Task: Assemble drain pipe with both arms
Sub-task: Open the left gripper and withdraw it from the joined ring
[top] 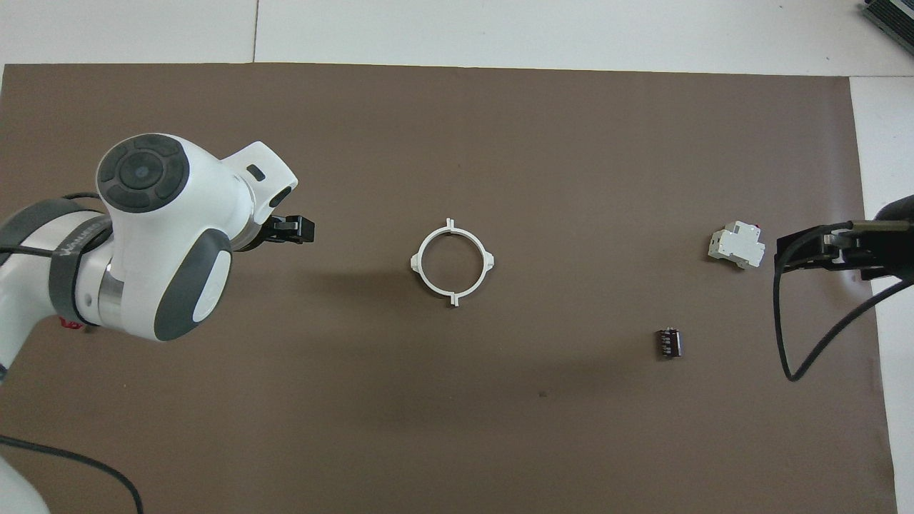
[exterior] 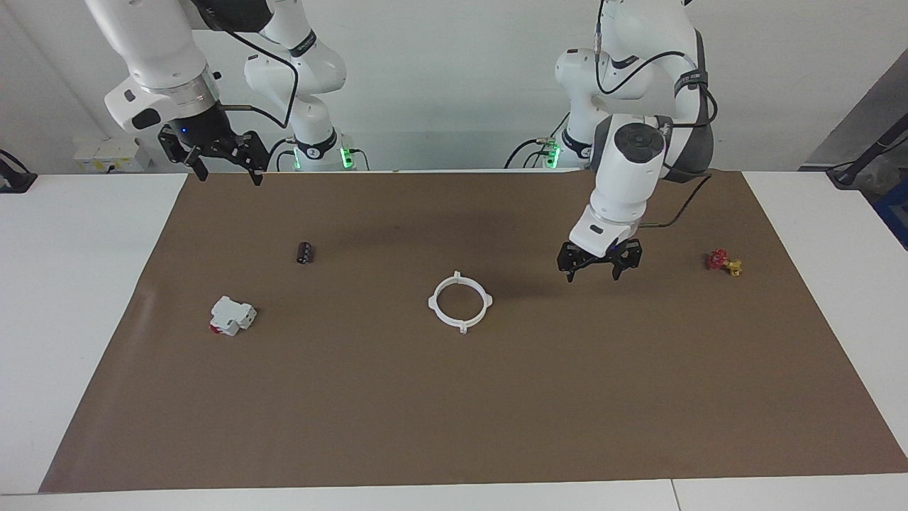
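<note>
Brown mat (exterior: pixel 454 411): drain pipe (exterior: pixel 460 302) apart from left end effector (exterior: pixel 600 271).

A white tabletop (exterior: pixel 71 298) carries a brown mat (exterior: pixel 454 411), and on it lie the white ring-shaped drain pipe (exterior: pixel 460 301) mid-mat, a dark cylinder (exterior: pixel 305 253), a white red-ended block (exterior: pixel 231 315) and a red-and-yellow valve (exterior: pixel 723 262).

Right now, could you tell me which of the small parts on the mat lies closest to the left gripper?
The white ring-shaped drain pipe, mid-mat. The open left gripper hangs between it and the red and yellow valve, closer to the ring.
</note>
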Motion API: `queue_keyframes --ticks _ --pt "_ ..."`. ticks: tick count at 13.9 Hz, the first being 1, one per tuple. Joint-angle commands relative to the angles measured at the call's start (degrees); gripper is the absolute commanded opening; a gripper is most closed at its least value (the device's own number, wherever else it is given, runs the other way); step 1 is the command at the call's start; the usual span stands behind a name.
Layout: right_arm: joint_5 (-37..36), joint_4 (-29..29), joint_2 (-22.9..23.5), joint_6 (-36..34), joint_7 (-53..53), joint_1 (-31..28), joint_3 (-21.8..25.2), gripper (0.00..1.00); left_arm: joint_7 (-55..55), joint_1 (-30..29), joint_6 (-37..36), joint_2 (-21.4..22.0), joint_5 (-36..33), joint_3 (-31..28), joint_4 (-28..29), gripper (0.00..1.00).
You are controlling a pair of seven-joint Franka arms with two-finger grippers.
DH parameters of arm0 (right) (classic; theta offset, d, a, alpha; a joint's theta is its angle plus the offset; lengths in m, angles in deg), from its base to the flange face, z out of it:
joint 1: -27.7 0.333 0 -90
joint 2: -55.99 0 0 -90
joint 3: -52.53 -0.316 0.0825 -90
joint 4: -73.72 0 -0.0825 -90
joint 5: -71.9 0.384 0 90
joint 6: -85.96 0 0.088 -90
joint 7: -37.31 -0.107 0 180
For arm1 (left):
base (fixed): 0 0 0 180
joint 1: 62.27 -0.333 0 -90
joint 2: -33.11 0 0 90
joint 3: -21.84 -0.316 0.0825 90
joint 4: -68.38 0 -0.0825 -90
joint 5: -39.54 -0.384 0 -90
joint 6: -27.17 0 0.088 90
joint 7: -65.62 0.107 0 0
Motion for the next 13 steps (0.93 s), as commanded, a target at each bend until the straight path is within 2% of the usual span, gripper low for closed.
queue_keyframes --ticks 1,4,7,9,13 --pt "1.32 -0.09 -0.5 -0.56 1.38 -0.03 0.4 1.0 5.48 -3.27 -4.79 3.97 -0.77 0.39 0.65 1.0" --pt "1.32 -0.09 -0.5 -0.48 1.38 -0.03 0.32 1.0 12.33 -8.01 -8.31 8.36 -0.41 0.39 1.26 0.99" --pt "1.32 -0.09 -0.5 -0.56 1.38 -0.03 0.32 1.0 17.88 -15.3 -12.18 12.06 1.16 0.3 1.09 1.0" --pt "1.32 -0.09 -0.5 -0.56 1.38 0.05 0.32 1.0 22.98 -19.51 -13.41 12.16 4.23 0.3 -1.27 1.0" --pt "1.32 -0.09 -0.5 -0.56 1.38 -0.03 0.32 1.0 25.37 -20.5 -19.54 10.23 4.07 0.04 -10.31 1.0"
